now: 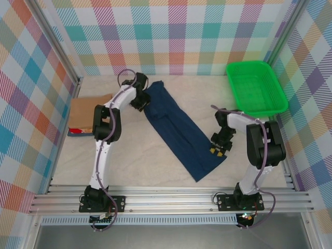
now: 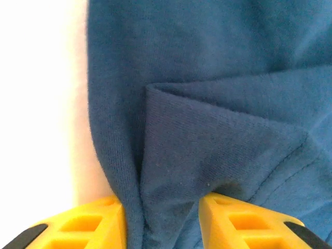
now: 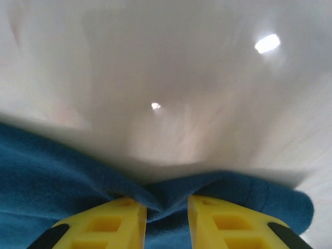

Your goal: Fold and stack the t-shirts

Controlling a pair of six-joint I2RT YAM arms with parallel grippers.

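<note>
The navy t-shirt (image 1: 179, 129) lies folded into a long strip that runs diagonally across the middle of the table (image 1: 145, 166), from the far side left of centre toward the near right. The left gripper (image 2: 162, 225) is part open on a bunched fold at the strip's far end, and the right gripper (image 3: 166, 223) is part open at the cloth's edge at its near-right end. A tan folded t-shirt (image 1: 89, 110) rests at the table's left edge, and a green basket (image 1: 255, 87) sits in the far right corner.

Left hand (image 2: 162, 210) is part open on navy t-shirt (image 2: 207, 78) (folded).
</note>
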